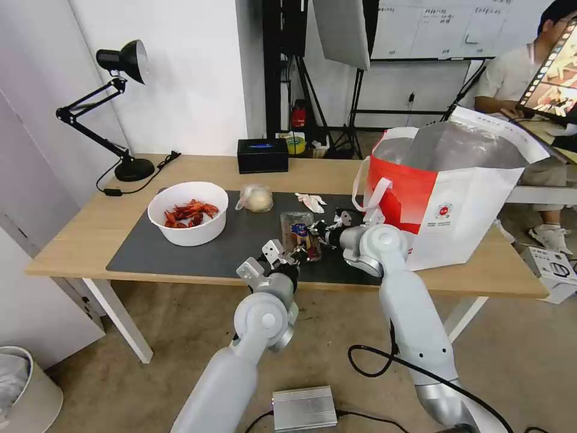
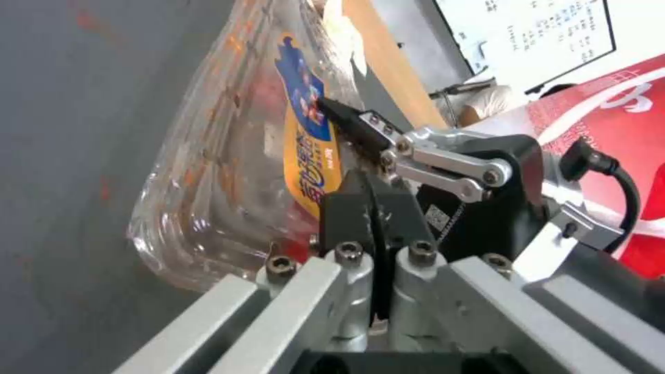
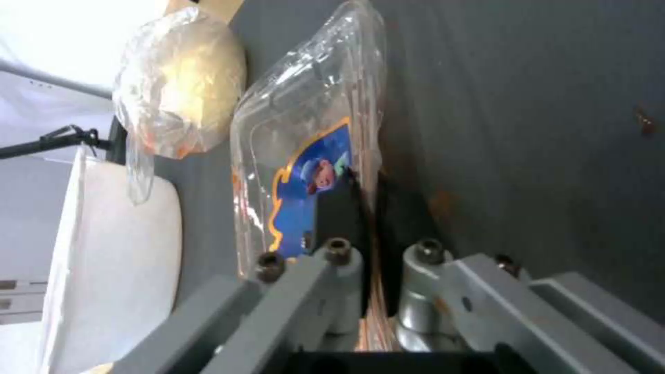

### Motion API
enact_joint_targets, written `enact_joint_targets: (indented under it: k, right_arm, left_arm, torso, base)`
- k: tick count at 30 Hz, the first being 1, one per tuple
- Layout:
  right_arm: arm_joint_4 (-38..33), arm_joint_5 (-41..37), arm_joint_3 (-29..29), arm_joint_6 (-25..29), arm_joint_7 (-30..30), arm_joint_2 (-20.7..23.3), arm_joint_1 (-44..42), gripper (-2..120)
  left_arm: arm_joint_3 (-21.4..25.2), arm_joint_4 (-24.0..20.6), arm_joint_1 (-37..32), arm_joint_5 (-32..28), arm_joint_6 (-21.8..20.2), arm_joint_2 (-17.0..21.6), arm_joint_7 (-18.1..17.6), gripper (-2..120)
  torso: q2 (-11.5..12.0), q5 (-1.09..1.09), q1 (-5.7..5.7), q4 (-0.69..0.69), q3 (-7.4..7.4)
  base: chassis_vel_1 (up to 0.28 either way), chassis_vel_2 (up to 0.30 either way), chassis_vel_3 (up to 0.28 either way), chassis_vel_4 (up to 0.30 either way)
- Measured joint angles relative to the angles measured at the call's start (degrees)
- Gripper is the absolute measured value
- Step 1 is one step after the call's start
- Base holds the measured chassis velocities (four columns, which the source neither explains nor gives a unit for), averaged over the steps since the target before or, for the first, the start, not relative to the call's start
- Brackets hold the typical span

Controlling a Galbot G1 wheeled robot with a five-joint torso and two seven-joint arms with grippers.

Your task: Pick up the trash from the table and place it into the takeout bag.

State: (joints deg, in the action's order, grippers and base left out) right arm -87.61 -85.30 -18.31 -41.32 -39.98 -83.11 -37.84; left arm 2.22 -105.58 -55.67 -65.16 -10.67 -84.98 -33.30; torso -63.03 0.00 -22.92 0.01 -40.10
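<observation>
Both grippers pinch the clear clamshell tray (image 1: 299, 233) on the dark grey mat (image 1: 180, 252): left gripper (image 1: 293, 255) clamped on its near edge, right gripper (image 1: 317, 229) on its side. Beyond lie the crayfish bowl (image 1: 187, 213), baggie (image 1: 256, 198) and tissue (image 1: 311, 201); the takeout bag (image 1: 457, 198) stands rightward.

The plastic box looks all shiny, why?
In both wrist views, light glares off the clear clamshell tray, which the left gripper and right gripper pinch; the head view bends the room's edges like a fisheye.
</observation>
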Motion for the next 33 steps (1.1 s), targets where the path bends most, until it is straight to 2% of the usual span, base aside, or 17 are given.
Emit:
enact_joint_targets:
  k: [12, 18, 22, 28, 33]
  right_arm:
    - [0.01, -0.12, -0.25, -0.01, -0.55, 0.0, 0.06, 0]
    - [-0.07, -0.13, -0.35, -0.01, -0.62, 0.04, -0.06, 0]
    - [-0.09, -0.11, -0.51, -0.01, -0.63, -0.01, -0.18, 0]
    - [-0.18, -0.1, -0.68, -0.02, -0.45, 0.33, -0.2, 0]
    - [-0.35, -0.17, -1.14, -0.02, -0.18, 0.42, -0.58, 0]
  left_arm:
    - [0.86, -0.83, -0.18, -0.06, 0.03, 0.86, 0.05, 0]
    - [2.04, -2.86, -0.92, -0.27, 0.03, 1.93, 0.14, 0]
    - [3.36, -4.39, -2.24, -0.29, 0.08, 3.77, 0.45, 0]
    - [8.36, -9.3, -6.96, -0.98, 0.82, 8.66, 1.89, 0]
    - [10.67, -11.23, -8.7, -1.95, 0.74, 10.57, 2.58, 0]
  torso:
    - [0.0, 0.0, 0.01, 0.0, 0.0]
    - [0.0, 0.0, 0.0, 0.0, 0.0]
    - [0.0, 0.0, 0.0, 0.0, 0.0]
    - [0.0, -0.01, 0.0, 0.01, 0.0]
    - [0.0, -0.01, 0.0, -0.01, 0.0]
  base:
    - [0.0, 0.0, 0.0, 0.0]
    - [0.0, 0.0, 0.0, 0.0]
    - [0.0, 0.0, 0.0, 0.0]
    - [0.0, 0.0, 0.0, 0.0]
    - [0.0, 0.0, 0.0, 0.0]
